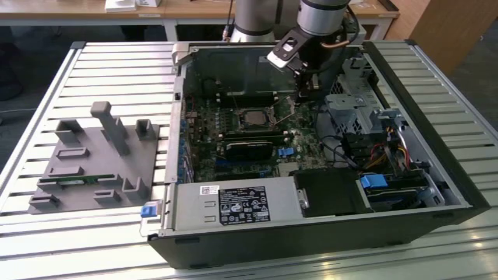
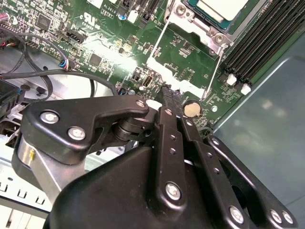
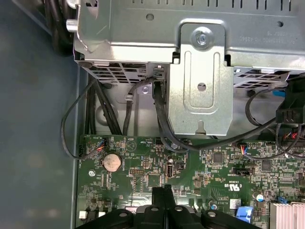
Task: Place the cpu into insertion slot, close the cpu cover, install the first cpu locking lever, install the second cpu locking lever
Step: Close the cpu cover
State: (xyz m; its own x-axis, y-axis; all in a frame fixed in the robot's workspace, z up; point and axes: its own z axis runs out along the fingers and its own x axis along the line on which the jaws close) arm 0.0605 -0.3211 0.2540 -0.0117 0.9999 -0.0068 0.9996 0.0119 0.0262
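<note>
The cpu (image 2: 224, 7), with a dull silver top, lies in the insertion slot (image 1: 251, 118) on the green board. The silver cpu cover (image 2: 202, 26) stands open, off it. Its thin frame stands raised off the socket, reaching toward my gripper. My black gripper (image 2: 166, 93) hovers just off the open cover's free edge, shut, and I see nothing between its fingers. In the exterior view the gripper (image 1: 307, 98) hangs to the right of the socket, with the open cpu cover slanting up beside it. In the first wrist view the gripper (image 3: 164, 191) is over the board.
A metal drive cage (image 3: 200, 71) with black cables stands close to the gripper. A coin battery (image 3: 112, 162) and black memory slots (image 2: 257, 43) sit on the board. The power supply box (image 1: 233, 205) fills the case's near corner. A grey fixture (image 1: 97, 163) lies outside the case.
</note>
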